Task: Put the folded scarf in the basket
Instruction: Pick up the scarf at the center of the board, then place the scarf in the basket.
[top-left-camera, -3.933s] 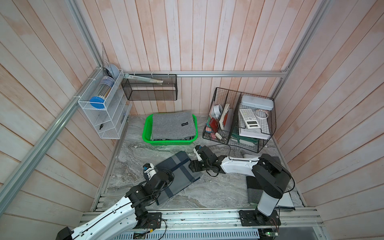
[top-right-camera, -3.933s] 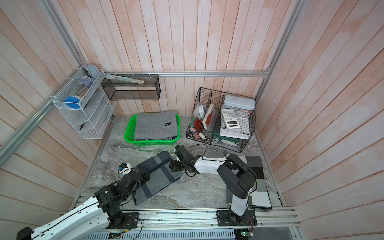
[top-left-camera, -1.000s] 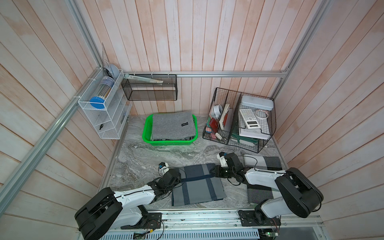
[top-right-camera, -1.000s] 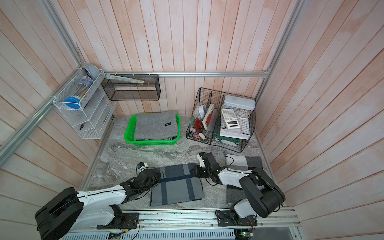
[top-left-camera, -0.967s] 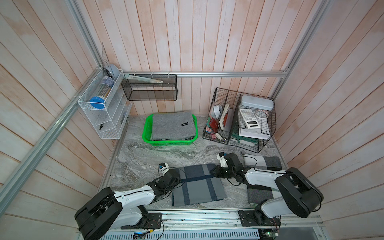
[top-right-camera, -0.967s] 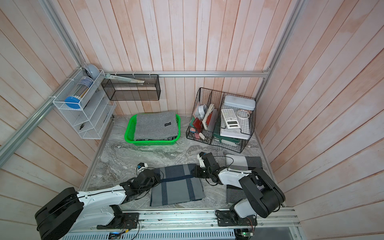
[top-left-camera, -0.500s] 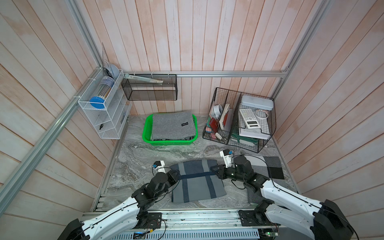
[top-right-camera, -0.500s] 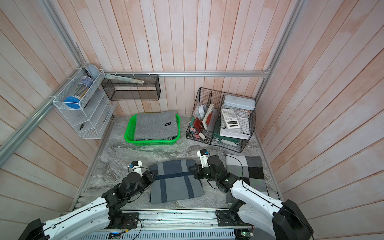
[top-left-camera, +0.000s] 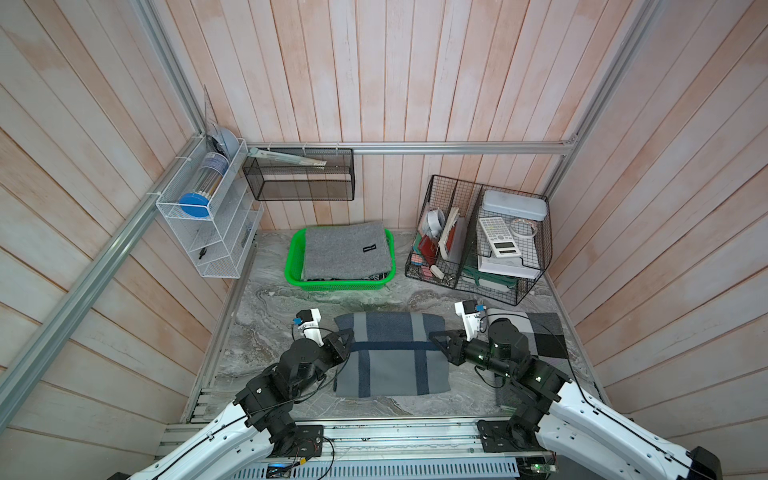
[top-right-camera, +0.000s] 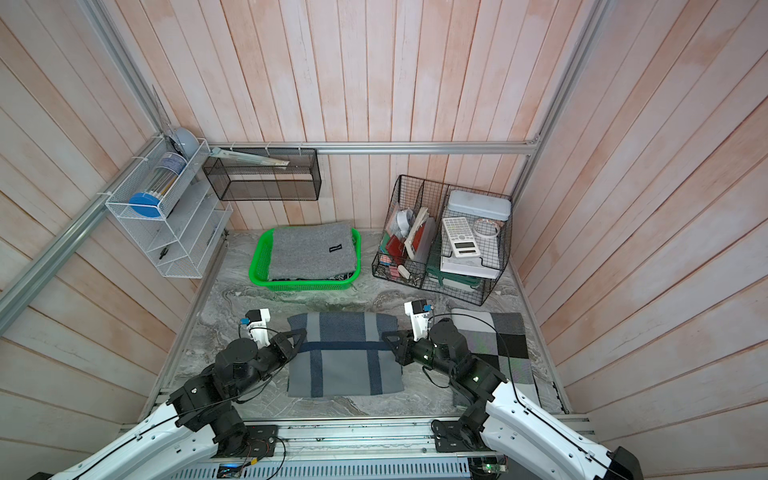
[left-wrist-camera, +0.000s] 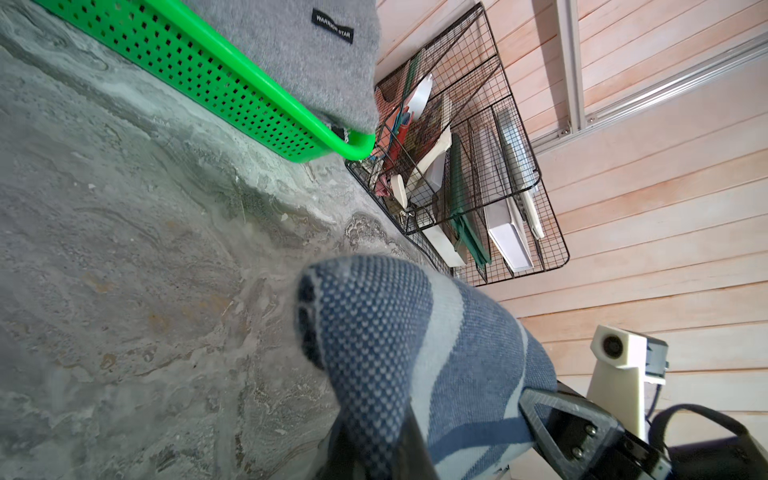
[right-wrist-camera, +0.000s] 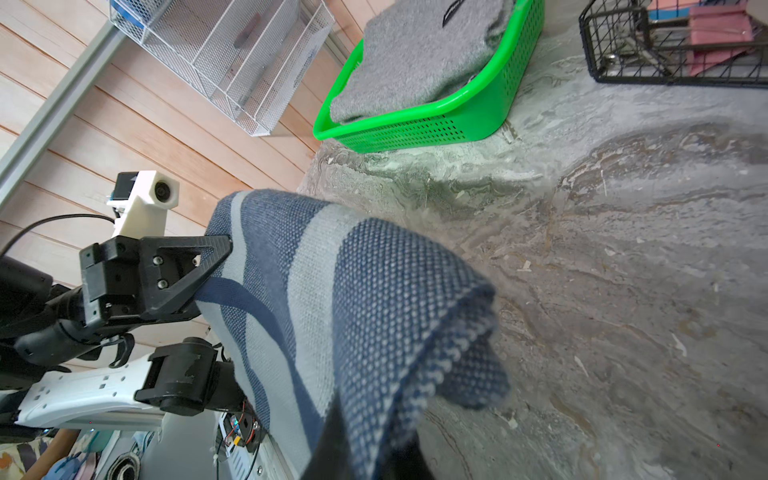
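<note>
Wood-panelled cell, grey marbled tabletop (top-left-camera: 266, 328). The folded blue-and-grey striped knit scarf (top-left-camera: 390, 357) hangs between the arms, short of the bright green perforated plastic basket (top-left-camera: 293, 266) holding a grey folded cloth (top-left-camera: 345, 249). Carry both ends level and clear the rim. Left gripper (top-left-camera: 349, 337) and right gripper (top-left-camera: 434, 337) each pinch a scarf edge, jaws nearly closed.

A staged robot-lab booth: pale plank walls (top-left-camera: 415, 75), aluminium framing (top-left-camera: 457, 147), marble-look tabletop (top-left-camera: 266, 328), mounting rail (top-left-camera: 395, 434) in front
</note>
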